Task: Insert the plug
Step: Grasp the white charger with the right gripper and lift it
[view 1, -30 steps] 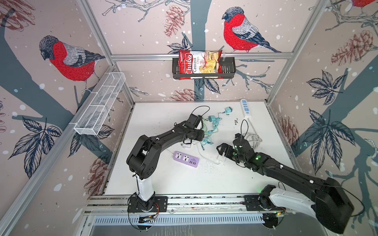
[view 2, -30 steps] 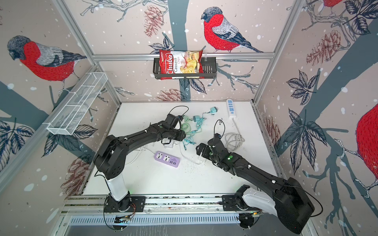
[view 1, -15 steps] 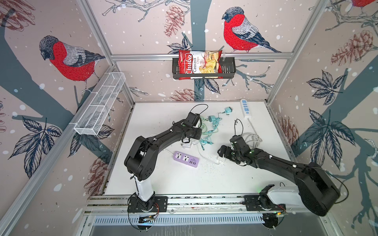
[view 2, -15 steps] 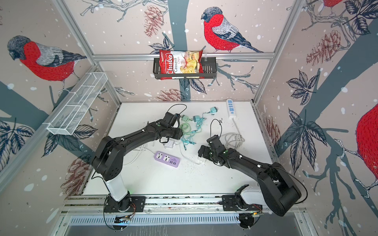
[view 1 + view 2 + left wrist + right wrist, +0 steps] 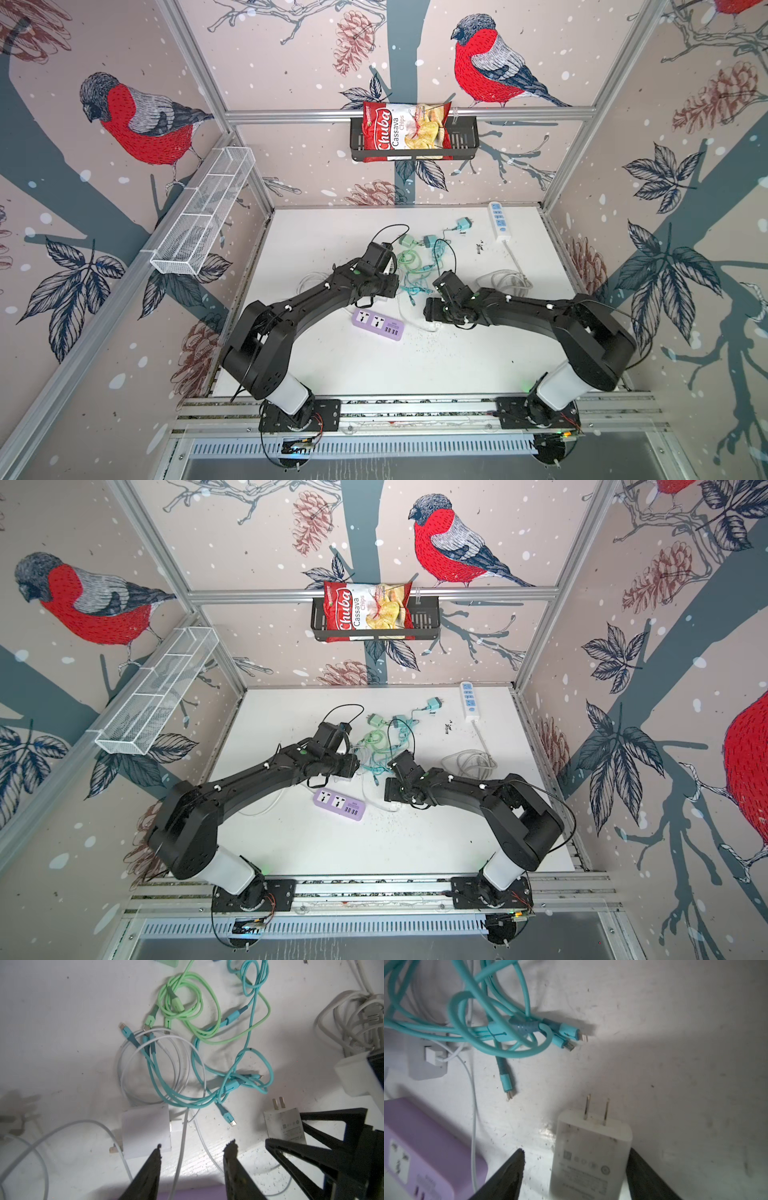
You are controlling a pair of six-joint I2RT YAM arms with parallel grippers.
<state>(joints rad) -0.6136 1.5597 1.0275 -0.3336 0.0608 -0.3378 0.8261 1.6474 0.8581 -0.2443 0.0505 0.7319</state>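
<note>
Inspection of markings: one legible item. The red chips bag (image 5: 405, 132), standing in the black wire basket (image 5: 465, 141) on the back wall, reads "Chuba" in large white script, with "Cassava Chips" beside it. In both top views the chips bag (image 5: 368, 612) shows the same wording. In the right wrist view the white plug adapter (image 5: 591, 1159) carries grey print and round marks on its face, too blurred to read. The purple power strip (image 5: 374, 322) bears a dark printed patch by its small ports, which is illegible.
</note>
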